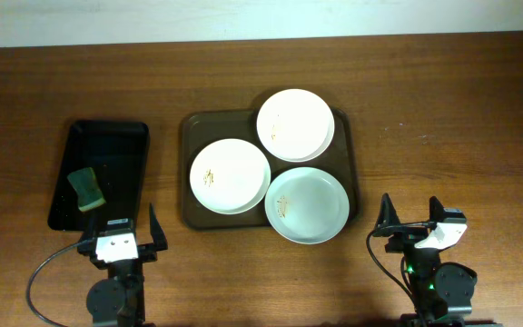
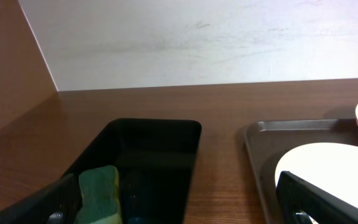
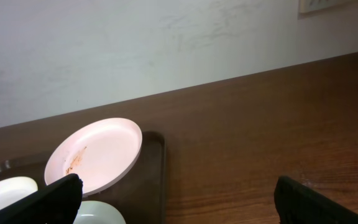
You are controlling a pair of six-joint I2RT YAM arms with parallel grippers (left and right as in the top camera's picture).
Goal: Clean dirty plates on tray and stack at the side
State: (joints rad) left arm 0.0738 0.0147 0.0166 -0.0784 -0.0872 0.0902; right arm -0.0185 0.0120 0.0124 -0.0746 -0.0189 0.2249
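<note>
Near the table's left edge, a glossy black tray [image 1: 107, 124] with a green sponge [image 1: 85, 188] in its front half. At the front edge just beside it, the left hand [image 1: 119, 229], released, fingers spread wide, empty. At the table's middle, the brown tray [image 1: 186, 173], bearing the left plate [image 1: 230, 175], the back plate [image 1: 295, 124] and the front plate [image 1: 307, 204], the last overhanging the front rim, each with a small yellowish smear. Toward the front right corner, the right hand [image 1: 411, 220], likewise released and empty.

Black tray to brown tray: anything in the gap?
Nothing. Overhead shows only a bare strip of table between the black tray and the brown tray; left wrist view agrees.
</note>
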